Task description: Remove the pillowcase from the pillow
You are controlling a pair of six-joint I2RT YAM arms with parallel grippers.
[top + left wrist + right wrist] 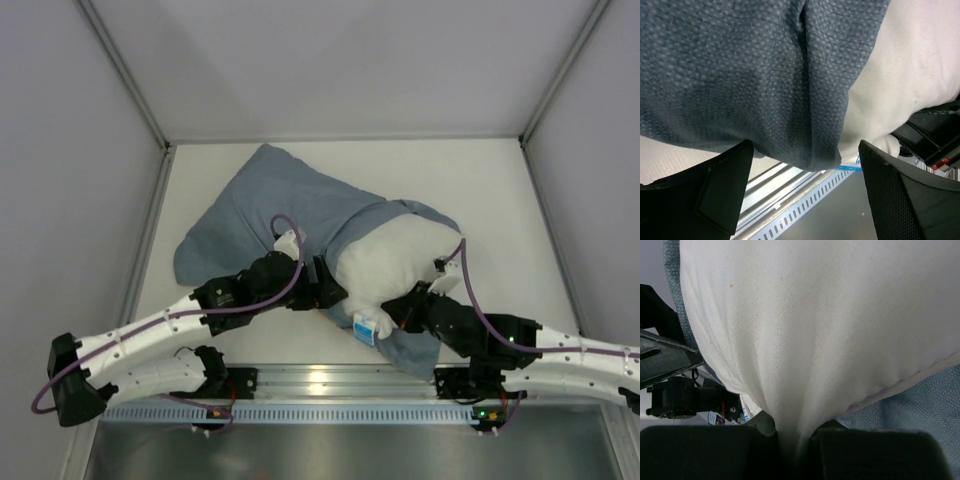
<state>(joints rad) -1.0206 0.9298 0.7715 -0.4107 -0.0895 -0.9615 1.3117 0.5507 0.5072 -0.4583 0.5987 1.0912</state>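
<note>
The white tabletop (500, 190) is carrying everything. The pillowcase (270, 205) is sprawling across its middle and reaching toward the far left corner as a limp, flattened grey-blue sack. Up close its cloth is showing a fine dimpled weave and soft folds, with only a plain face visible. The pillow (400, 262) is lying right of centre toward the near edge, plump, white and smooth, finely woven, with a stitched seam running along one side. The job is looking roughly half done. The near end of the pillow is bulging bare out of the sack's mouth, while its far end is sitting under the blue cloth. A flap of pillowcase is also lying beneath it by the near edge, so the remainder needs sliding free. The right gripper (792, 440) is pressing its fingers together on a gathered pinch of the pillow's white fabric. The left gripper (805, 150) is hanging with its fingers spread wide on either side of the pillowcase's drooping edge, gripping nothing. The small blue label (365, 330) is poking out at the pillow's near end, close to the near edge.
</note>
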